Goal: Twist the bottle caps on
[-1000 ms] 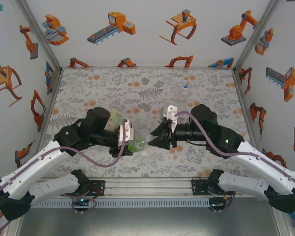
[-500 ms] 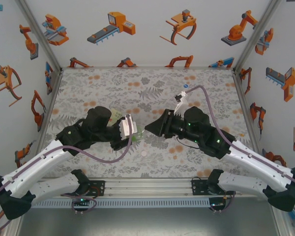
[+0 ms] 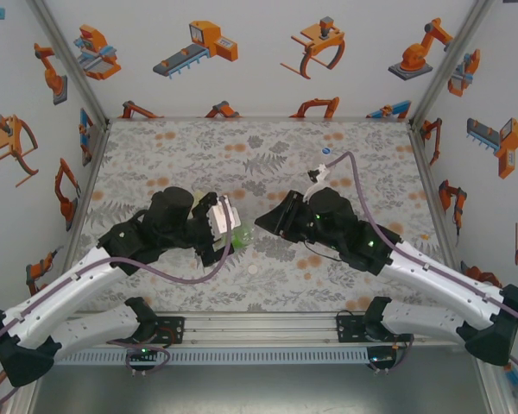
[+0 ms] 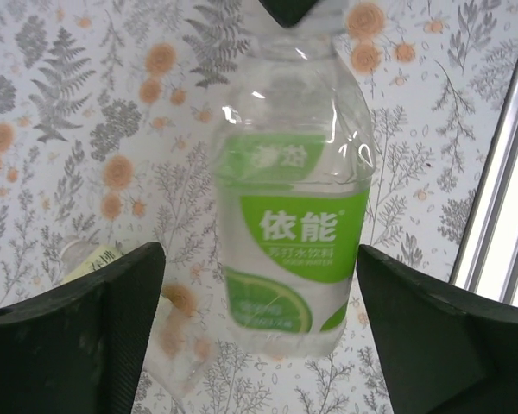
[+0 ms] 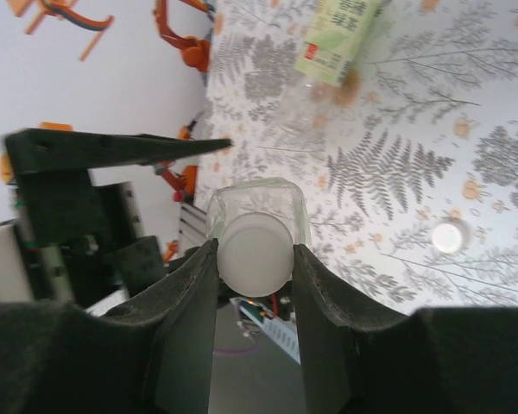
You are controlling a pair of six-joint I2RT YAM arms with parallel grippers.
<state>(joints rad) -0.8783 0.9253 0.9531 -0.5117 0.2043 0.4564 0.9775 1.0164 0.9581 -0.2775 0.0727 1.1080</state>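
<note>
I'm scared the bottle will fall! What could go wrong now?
The left gripper is open around the green-label bottle, not touching it, so only the right gripper pinching its white cap seems to hold it. If that cap is loose, the bottle may drop and knock the spare cap.

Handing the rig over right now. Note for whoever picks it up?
Left gripper: open, fingers either side of the green-label bottle.
Right gripper: shut on the white cap on that bottle's neck.
Yellow-label bottle lies on the table; a loose cap sits toward the near edge; clear bottle stands at the back.
Done: cap seated on the green-label bottle, tightness can't be told.
Left: loose cap needs a bottle; check the other two.
</note>
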